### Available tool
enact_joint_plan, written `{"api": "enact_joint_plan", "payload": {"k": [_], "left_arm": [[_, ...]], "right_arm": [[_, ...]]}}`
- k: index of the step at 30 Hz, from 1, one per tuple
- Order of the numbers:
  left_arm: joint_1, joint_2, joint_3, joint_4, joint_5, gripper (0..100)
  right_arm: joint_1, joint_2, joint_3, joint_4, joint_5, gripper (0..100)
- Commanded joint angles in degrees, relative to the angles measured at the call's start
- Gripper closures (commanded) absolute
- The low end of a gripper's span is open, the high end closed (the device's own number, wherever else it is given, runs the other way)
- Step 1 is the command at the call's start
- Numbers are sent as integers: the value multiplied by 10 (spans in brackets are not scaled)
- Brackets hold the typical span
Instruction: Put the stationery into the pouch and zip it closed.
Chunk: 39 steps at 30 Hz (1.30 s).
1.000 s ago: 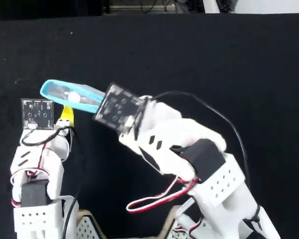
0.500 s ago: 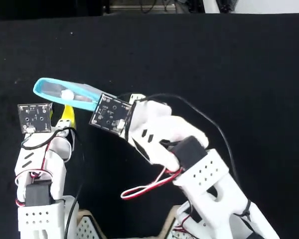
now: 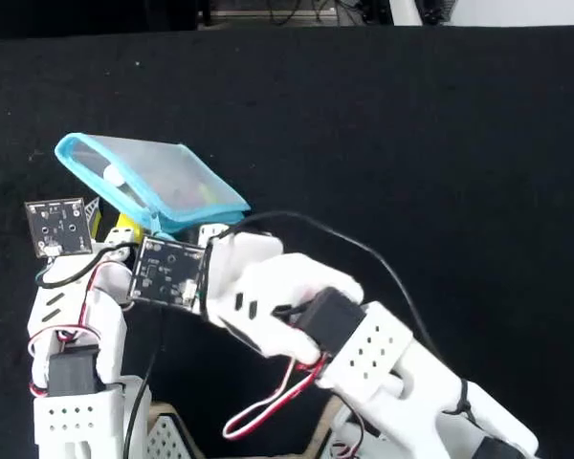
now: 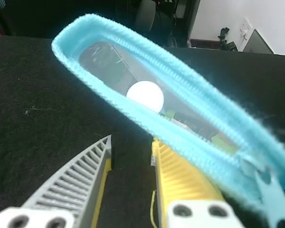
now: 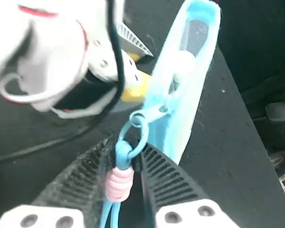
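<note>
As right fingers (image 5: pixel 162 175) pinch its cord (image 5: pixel 123 153), pouch (image 3: pixel 163 182) tilts.

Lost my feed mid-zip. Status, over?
Right gripper shut on zip cord. Left gripper open at pouch edge. Stationery inside, pouch tilted up.

Even overhead light falls on the matte black surface (image 3: pixel 440 143), which swallows nearly every shadow, while the white shell of the right arm (image 3: pixel 287 296) glares bright. The pouch (image 3: pixel 158 182) carries a soft sheen on its clear window. Close to the right wrist camera, the left arm (image 5: pixel 47 38) washes out almost to pure white.
</note>
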Motion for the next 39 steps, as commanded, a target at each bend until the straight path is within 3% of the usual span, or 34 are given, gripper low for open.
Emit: {"api": "enact_joint_plan", "payload": {"k": [1,13,19,28,39], "left_arm": [[4,-7,-69,-4,6,855],[5,-2,-55,2,7,855],[64,-7,-22,12,4,855],[148,-7,-98,148,6,851],[155,-8,-118,169,26,802]], "right_arm": [[-17,-22,-53,-14,-21,988],[55,-25,-87,-11,-35,988],[91,-25,-118,-16,-99,988],[92,-23,-127,-14,-98,988],[98,-22,-124,-11,-50,988]]}}
